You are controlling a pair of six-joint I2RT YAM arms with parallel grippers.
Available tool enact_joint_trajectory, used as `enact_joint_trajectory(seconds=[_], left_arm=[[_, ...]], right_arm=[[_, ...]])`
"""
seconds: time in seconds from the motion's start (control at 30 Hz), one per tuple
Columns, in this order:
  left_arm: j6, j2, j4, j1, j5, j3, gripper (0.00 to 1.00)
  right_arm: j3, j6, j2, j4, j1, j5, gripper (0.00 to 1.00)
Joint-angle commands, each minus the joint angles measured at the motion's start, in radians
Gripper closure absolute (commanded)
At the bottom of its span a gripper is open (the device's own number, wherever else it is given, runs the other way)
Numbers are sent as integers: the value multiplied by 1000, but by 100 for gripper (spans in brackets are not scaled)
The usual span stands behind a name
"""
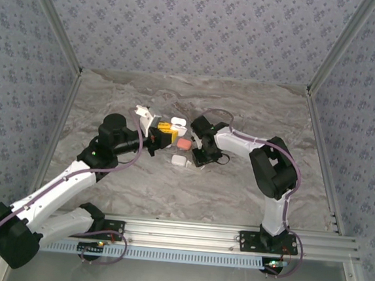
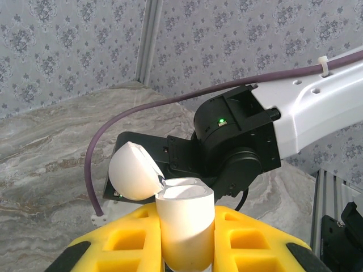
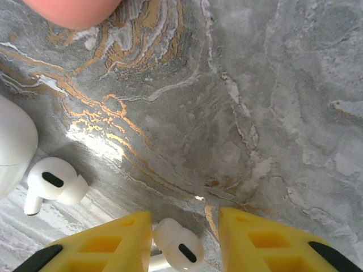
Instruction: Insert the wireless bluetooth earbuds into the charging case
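As seen from above, the marbled table (image 1: 235, 197) is reached across by both arms, which meet near its middle. The left end effector (image 2: 184, 249) is closed on a white charging case (image 2: 184, 221). The case is held upright between the yellow fingers (image 2: 119, 241), with its rounded lid (image 2: 133, 170) swung open to one side. The right end effector (image 3: 184, 221) is held low over the table with its fingers spread apart and nothing clamped. A pink case (image 3: 74, 8) is seen at the top edge of the right wrist view, and part of another white case (image 3: 11, 144) at its left edge. One white earbud (image 3: 178, 246) lies on the table between the right fingers, seemingly touching one of them, though the contact cannot be made out for certain. A second white earbud (image 3: 54, 182) lies just beside the white case, apart from the fingers.
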State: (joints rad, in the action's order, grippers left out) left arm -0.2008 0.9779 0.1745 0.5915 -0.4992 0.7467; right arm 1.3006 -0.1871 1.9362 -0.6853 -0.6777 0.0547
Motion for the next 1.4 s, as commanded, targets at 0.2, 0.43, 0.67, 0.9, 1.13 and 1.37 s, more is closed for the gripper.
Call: enact_joint_trajectory(seconds=[0.2, 0.43, 0.67, 0.9, 1.13, 1.37], left_arm=[[20, 5, 6, 6, 11, 12, 87], [16, 6, 2, 6, 11, 12, 87], [13, 5, 3, 6, 7, 11, 87], [-29, 22, 56, 6, -26, -5, 87], [-97, 86, 154, 6, -101, -6, 87], [-115, 140, 205, 22, -151, 12, 87]], right_arm=[[8, -9, -11, -97, -31, -37, 61], [10, -11, -8, -96, -34, -38, 69], [4, 22, -86, -59, -31, -66, 76], [-20, 186, -325, -16, -17, -128, 77], [-47, 367, -603, 79, -8, -140, 78], [-34, 498, -761, 199, -18, -50, 78]])
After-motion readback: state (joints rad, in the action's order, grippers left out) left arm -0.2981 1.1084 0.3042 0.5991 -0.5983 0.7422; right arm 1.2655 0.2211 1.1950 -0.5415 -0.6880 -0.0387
